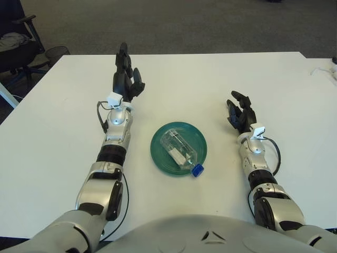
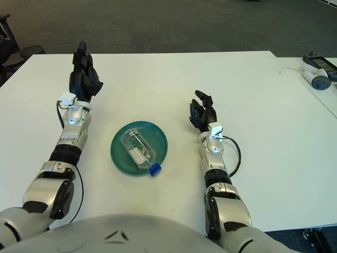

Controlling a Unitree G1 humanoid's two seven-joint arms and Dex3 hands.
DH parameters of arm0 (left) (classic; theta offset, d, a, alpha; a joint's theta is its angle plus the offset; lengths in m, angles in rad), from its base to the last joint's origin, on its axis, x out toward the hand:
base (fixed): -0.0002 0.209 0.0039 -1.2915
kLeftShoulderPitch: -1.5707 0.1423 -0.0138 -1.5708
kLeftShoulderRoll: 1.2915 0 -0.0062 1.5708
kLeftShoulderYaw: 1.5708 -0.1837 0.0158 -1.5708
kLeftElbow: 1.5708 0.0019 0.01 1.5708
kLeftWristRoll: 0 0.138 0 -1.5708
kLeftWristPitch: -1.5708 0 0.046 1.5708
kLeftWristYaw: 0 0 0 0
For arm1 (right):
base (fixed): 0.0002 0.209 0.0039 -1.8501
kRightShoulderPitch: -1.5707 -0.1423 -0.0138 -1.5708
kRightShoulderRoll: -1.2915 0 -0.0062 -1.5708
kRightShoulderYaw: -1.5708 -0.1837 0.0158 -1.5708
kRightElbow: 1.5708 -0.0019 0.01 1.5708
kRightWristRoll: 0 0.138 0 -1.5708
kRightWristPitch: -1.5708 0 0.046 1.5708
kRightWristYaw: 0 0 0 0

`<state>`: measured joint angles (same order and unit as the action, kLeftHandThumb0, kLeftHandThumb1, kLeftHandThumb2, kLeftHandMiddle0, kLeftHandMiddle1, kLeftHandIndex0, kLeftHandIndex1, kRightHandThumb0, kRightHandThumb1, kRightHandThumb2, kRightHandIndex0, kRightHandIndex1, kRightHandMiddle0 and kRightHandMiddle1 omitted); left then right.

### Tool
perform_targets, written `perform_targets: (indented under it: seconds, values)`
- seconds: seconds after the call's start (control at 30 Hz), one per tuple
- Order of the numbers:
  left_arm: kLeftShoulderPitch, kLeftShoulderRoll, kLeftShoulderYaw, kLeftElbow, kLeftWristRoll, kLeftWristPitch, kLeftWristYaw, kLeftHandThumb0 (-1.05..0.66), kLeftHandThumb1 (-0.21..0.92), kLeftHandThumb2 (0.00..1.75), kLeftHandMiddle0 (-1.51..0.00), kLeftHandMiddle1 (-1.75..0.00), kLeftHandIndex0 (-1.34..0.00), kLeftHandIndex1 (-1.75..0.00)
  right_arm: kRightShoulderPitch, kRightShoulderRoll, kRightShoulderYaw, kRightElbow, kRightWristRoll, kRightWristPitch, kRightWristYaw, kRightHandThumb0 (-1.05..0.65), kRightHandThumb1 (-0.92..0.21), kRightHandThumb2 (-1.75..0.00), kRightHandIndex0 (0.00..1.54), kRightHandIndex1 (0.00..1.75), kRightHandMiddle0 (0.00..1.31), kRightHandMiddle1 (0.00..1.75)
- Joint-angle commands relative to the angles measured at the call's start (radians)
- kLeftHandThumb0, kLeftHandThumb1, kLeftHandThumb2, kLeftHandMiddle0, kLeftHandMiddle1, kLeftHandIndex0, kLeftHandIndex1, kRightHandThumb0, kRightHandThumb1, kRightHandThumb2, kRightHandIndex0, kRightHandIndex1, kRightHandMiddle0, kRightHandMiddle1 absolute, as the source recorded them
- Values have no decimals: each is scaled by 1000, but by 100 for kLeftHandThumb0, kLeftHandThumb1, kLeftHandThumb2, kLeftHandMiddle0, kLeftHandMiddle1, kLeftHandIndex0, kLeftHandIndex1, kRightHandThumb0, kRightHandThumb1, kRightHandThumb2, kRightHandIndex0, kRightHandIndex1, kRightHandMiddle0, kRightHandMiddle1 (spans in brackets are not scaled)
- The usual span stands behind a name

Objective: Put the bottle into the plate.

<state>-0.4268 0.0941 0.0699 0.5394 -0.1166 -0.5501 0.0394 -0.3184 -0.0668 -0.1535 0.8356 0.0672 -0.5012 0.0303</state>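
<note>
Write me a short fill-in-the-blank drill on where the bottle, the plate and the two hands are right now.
1. The clear bottle lies on its side on the ______ plate.
2. The bottle's cap is ______ in colour and pokes over the plate's near rim.
3. The left hand is off the bottle, fingers pointing ______ from the robot.
4. The right hand rests on the white ______, to the right of the plate.

Missing words: green; blue; away; table
</note>
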Motion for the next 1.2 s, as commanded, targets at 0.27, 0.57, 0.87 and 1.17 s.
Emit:
perform_targets:
  seconds: [0.27,0.57,0.87,1.17]
  values:
    - [44,-10,34,-16,67,-13,64,-96,92,113,-2,0,0,-43,142,23,4,118,3,154,2,-56,-89,-56,36,1,0,67]
    - [74,-18,32,-14,122,-12,105,-93,92,118,-5,-2,0,-40,143,23,3,118,5,159,4,-55,-87,-56,36,1,0,70]
    - [107,21,10,24,221,7,123,-92,92,118,-2,0,0,-40,146,26,0,120,6,148,1,-55,-86,-57,34,0,0,73]
    - [43,65,-5,378,200,-30,-13,-95,92,119,0,0,0,-24,156,30,6,109,2,142,0,-56,-87,-58,33,0,0,72]
